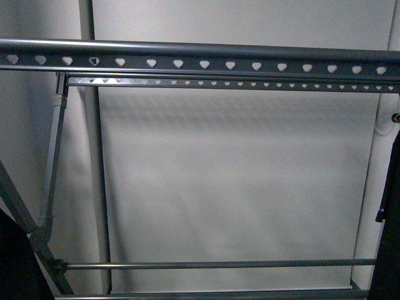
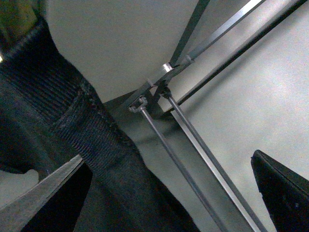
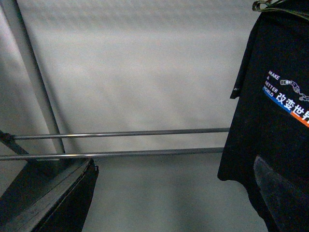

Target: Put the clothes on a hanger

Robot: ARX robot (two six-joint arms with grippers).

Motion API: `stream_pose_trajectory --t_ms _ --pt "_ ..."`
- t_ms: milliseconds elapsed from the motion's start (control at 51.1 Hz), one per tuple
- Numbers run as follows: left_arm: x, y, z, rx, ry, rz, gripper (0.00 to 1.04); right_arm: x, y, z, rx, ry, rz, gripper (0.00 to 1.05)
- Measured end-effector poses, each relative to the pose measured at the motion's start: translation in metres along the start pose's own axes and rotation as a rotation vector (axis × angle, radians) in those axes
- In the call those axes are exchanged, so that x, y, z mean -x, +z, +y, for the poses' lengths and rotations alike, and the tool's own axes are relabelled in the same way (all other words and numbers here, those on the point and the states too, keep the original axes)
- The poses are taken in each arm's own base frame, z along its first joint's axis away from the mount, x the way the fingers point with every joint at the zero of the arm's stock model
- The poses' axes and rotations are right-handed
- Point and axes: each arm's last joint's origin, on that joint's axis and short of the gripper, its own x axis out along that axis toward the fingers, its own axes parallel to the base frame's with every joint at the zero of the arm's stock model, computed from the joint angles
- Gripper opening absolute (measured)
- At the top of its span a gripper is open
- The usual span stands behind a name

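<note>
The hanger is a grey metal rack. Its thick top rail [image 1: 200, 53] with heart-shaped holes runs across the front view. In the right wrist view the black T-shirt [image 3: 270, 72] with white "MAKE" lettering and a blue and orange logo hangs down beside the rack's lower bars [image 3: 120, 133]. My right gripper [image 3: 169, 203] is open and empty, with one finger [image 3: 282, 191] in front of the shirt's hem. My left gripper [image 2: 164, 203] is open. Black ribbed cloth [image 2: 72, 121] runs past one of its fingers [image 2: 38, 198] and into the gap; whether it touches is unclear.
A pale wall [image 1: 231, 181] stands behind the rack. An upright pole [image 1: 97, 187] and a slanted brace [image 1: 55, 156] are at the left. A thin lower bar [image 1: 212, 264] crosses near the bottom. Dark cloth shows at the right edge [image 1: 390, 206] and bottom left corner [image 1: 15, 262].
</note>
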Motion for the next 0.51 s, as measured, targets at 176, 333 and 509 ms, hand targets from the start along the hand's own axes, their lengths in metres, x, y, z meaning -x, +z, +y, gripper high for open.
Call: stream_pose_trajectory --t_ms 176,333,509 --pt "-0.019 -0.012 0.012 -0.044 0.081 0.068 0.9 0.0 0.0 0.0 0.0 0.0 0.0 0.97" --pt "-0.022 -0.015 0.017 -0.056 0.064 0.146 0.56 0.0 0.0 0.0 0.0 0.0 0.0 0.97" --pt "-0.007 -0.012 0.018 -0.067 -0.091 0.208 0.28 0.0 0.0 0.0 0.0 0.0 0.0 0.97"
